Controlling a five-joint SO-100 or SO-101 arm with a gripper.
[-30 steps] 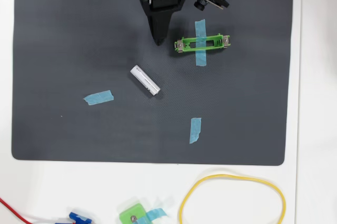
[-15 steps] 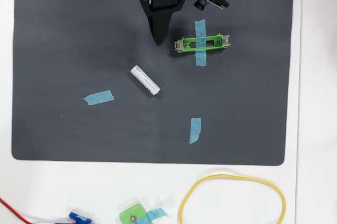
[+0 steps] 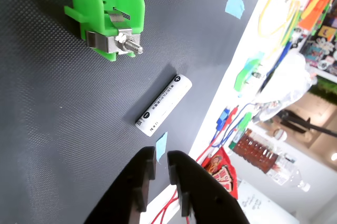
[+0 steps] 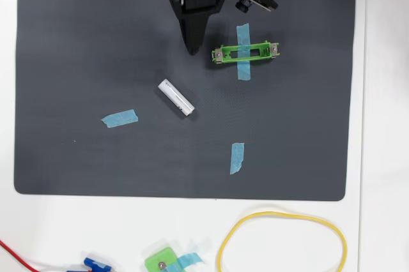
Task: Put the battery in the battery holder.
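The battery [image 4: 176, 98], a small white cylinder with grey print, lies at an angle on the dark mat [image 4: 77, 42]. In the wrist view the battery [image 3: 163, 105] lies just ahead of my fingers. The battery holder [image 4: 220, 55], a long bright-green frame with a screw at each end, lies to the battery's upper right, with a blue tape strip [image 4: 243, 55] across it. The wrist view shows one end of it [image 3: 108, 8] at the top left. My gripper [image 4: 193, 48] [image 3: 160, 169] hovers left of the holder and above the battery, its jaws nearly together and empty.
Two loose blue tape pieces [image 4: 119, 118] [image 4: 237, 158] lie on the mat. On the white table below the mat are a yellow cable loop [image 4: 281, 240], a small squarish green piece [image 4: 163, 260] and red wires [image 4: 19, 256]. Bottles and clutter [image 3: 268, 155] lie beyond the mat edge.
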